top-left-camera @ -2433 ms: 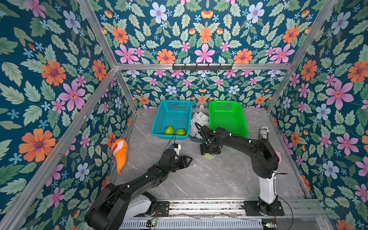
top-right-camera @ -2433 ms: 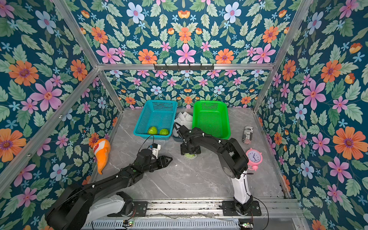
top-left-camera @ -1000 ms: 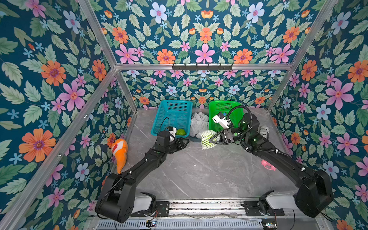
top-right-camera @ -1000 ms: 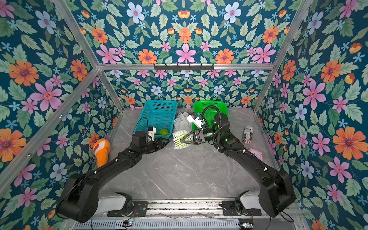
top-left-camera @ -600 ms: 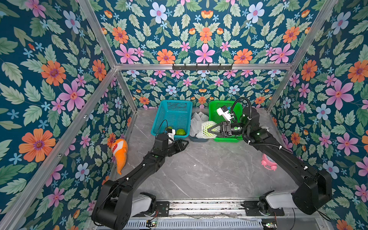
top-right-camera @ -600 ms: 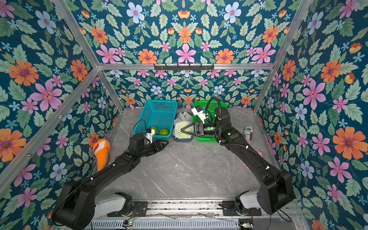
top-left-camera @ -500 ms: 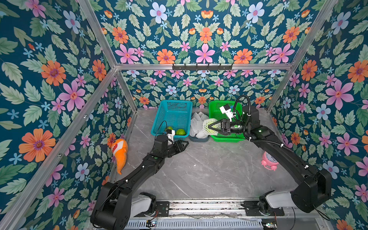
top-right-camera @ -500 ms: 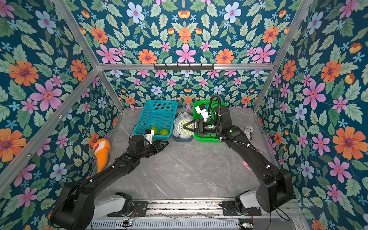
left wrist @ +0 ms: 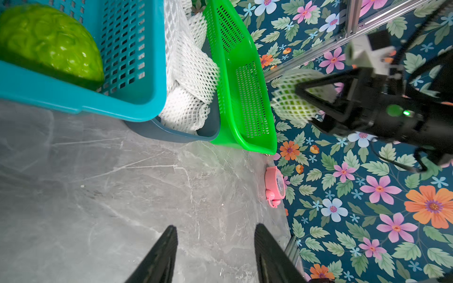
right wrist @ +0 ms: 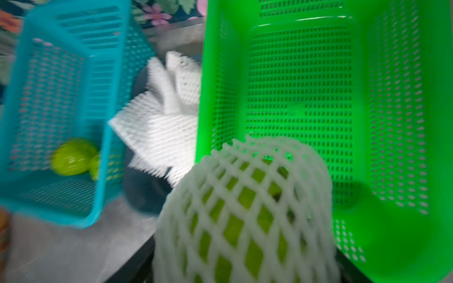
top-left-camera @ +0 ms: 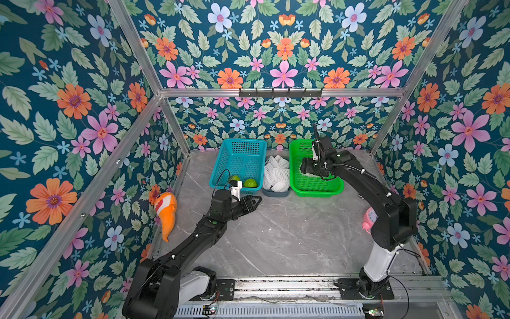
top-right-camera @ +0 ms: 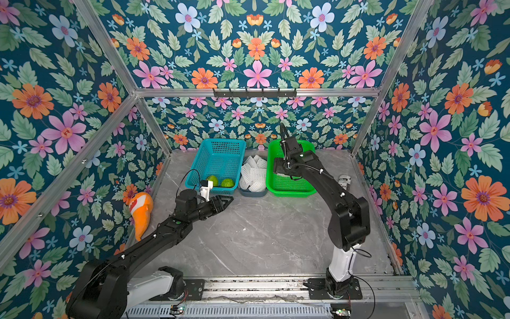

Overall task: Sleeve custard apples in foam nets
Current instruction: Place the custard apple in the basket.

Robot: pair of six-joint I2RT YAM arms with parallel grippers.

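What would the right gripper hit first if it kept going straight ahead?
Likely the floor of the green basket: the right gripper, holding a netted custard apple, points into it. Depth is unclear.

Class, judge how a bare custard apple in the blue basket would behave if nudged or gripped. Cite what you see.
Roundish, the custard apple would probably roll when nudged, though the blue basket wall would likely stop it. Its bumpy skin may aid grip, but the gloss suggests some slipperiness.
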